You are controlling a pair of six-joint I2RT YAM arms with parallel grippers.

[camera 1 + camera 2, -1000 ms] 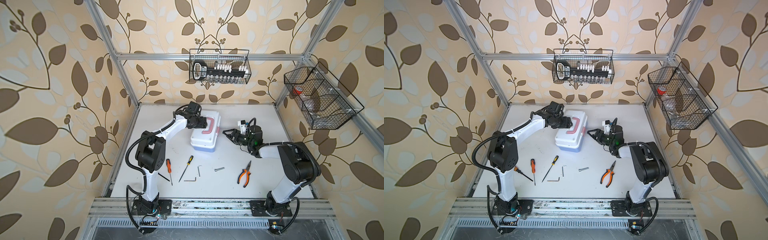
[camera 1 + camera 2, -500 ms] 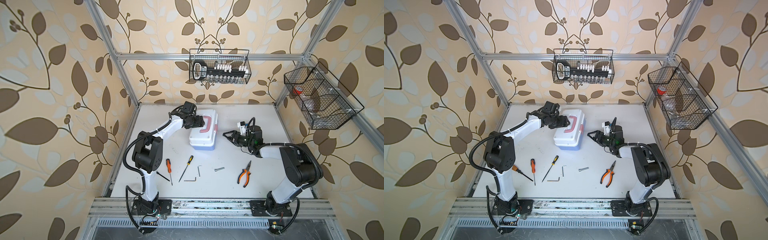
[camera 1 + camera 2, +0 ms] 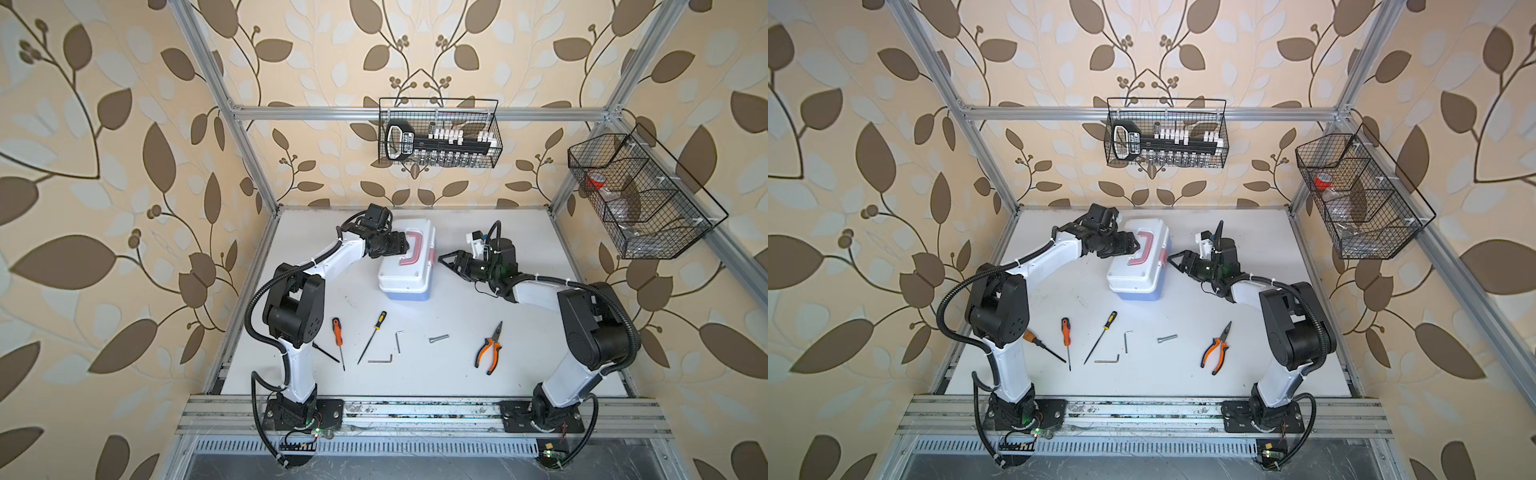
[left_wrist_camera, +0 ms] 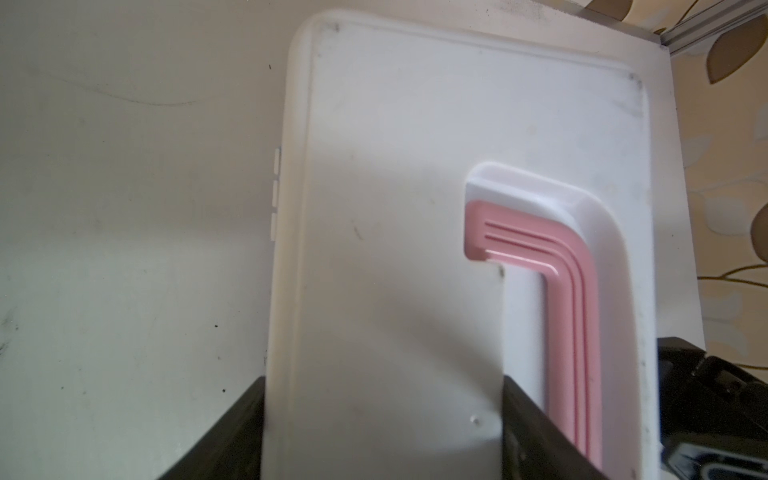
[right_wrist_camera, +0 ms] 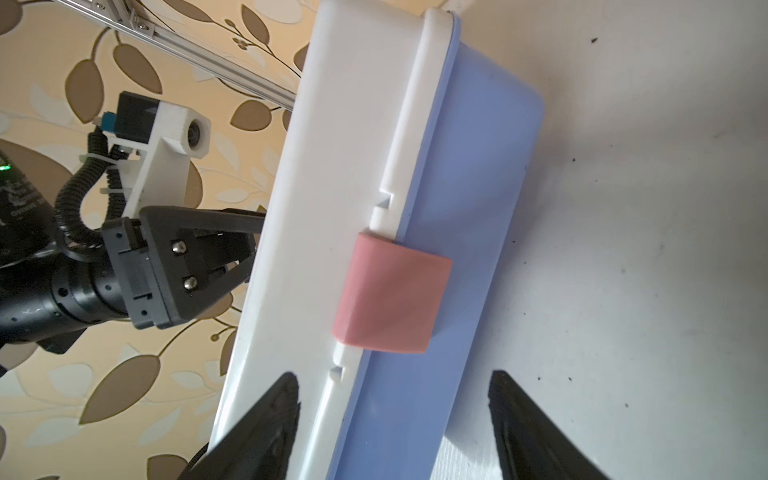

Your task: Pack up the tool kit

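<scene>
Since a second ago your right gripper has crept closer to the case, which stands shut toward the back of the table, its long axis running from front to back. Its jaws stand open and grip nothing; the pink latch lies dead ahead of them, on the long side that faces this arm. So your right arm is the nearer one for the latch. Your left gripper is closed on the case, one finger beside the hinge edge of the lid, one on top by the handle; whether it presses down you cannot tell. Screwdrivers, hex keys, bolt and pliers lie loose well in front of the case.
</scene>
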